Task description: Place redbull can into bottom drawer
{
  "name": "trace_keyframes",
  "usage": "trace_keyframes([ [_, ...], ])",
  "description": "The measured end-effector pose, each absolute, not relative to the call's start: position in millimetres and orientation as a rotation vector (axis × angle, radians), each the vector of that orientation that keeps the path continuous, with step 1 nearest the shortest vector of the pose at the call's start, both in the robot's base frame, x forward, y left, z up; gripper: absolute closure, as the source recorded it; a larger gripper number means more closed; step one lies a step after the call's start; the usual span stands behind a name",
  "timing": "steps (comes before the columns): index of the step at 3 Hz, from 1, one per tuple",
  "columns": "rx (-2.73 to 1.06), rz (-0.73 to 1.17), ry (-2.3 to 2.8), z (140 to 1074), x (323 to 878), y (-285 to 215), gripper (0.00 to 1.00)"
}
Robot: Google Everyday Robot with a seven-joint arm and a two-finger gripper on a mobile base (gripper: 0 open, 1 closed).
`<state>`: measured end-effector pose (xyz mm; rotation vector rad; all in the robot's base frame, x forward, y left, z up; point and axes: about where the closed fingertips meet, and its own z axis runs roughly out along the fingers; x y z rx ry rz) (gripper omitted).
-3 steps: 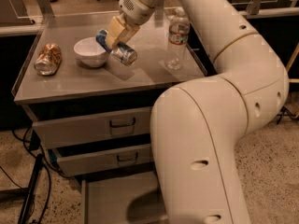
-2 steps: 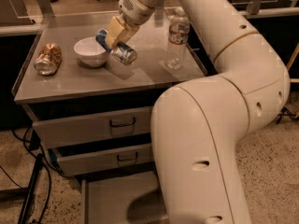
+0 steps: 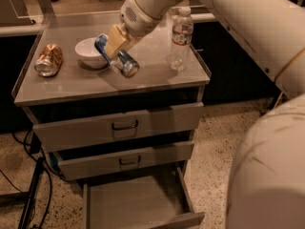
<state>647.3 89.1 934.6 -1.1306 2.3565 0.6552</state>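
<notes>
Since a second ago the arm's bulky near link (image 3: 271, 175) has swung out toward the right, uncovering the drawer fronts, while the load has barely shifted. The gripper (image 3: 116, 44) hangs over the middle of the counter (image 3: 157, 78), its tan fingers closed across the body of the redbull can (image 3: 123, 62). The can sits tilted with its silver end down toward the front edge, just beside the white bowl (image 3: 88, 51) and seemingly lifted clear of the surface. Gripping across the middle likely keeps the slim can from slipping on the way down. The forearm (image 3: 228, 8) reaches in from the back right corner, wrist bent downward. Below the two handled drawers, the bottom drawer (image 3: 133, 204) stands pulled out and waiting.
</notes>
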Motion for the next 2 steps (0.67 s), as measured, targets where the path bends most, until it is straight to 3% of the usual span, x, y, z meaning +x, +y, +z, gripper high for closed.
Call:
trace_keyframes([
  [2,-1.159,0.66,2.413,901.9,635.2,91.9,1.0],
])
